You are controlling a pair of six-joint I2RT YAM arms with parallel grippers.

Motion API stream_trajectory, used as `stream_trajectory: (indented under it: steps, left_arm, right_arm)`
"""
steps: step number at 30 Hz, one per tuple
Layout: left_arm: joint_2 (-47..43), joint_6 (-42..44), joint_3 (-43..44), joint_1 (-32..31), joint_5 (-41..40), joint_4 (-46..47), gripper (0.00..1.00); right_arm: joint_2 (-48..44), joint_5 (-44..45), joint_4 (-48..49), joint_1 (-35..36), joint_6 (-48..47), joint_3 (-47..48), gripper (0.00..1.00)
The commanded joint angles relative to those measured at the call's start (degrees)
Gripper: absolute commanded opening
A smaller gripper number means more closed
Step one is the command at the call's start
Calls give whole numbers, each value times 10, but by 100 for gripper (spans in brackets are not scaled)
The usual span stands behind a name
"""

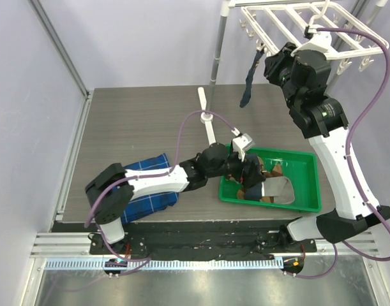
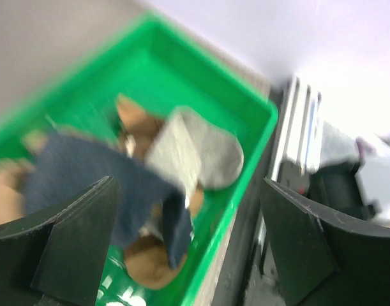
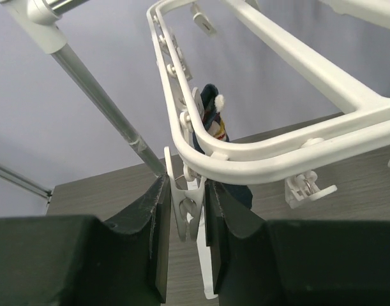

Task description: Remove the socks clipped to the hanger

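Squeezing hanger clip (image 3: 187, 210), right tool (image 3: 184, 188) (sock (image 3: 210, 118) beyond)

Robot lab: walled table (image 1: 137, 121), aluminium rail (image 1: 57, 245)

We stretch left arm low, left end effector (image 2: 188, 183) gaping wide; right arm raised high, right end effector (image 3: 185, 191) pinching clip (image 3: 175, 171).

Bright, even light; left wrist view smeared
From above all is sharp, soft shadows on the worktop (image 1: 137, 121). The green tray (image 2: 201, 83) blurs at my left wrist; the hanger (image 3: 277, 162) is crisp at my right.
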Motion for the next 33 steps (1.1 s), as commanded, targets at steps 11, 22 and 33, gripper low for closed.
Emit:
stream_trajectory:
  steps: [11, 22, 33]
  left_arm:
    - [11, 205, 244, 33, -277, -150, 98]
    - [105, 228, 358, 88, -273, -90, 99]
    - [211, 267, 454, 92, -267, -36, 100]
  right_arm:
    - [-32, -33, 18, -18, -8, 3, 2]
    - [-35, -49, 21, -25, 8, -6, 1]
    - [-37, -54, 27, -29, 25, -16, 1]
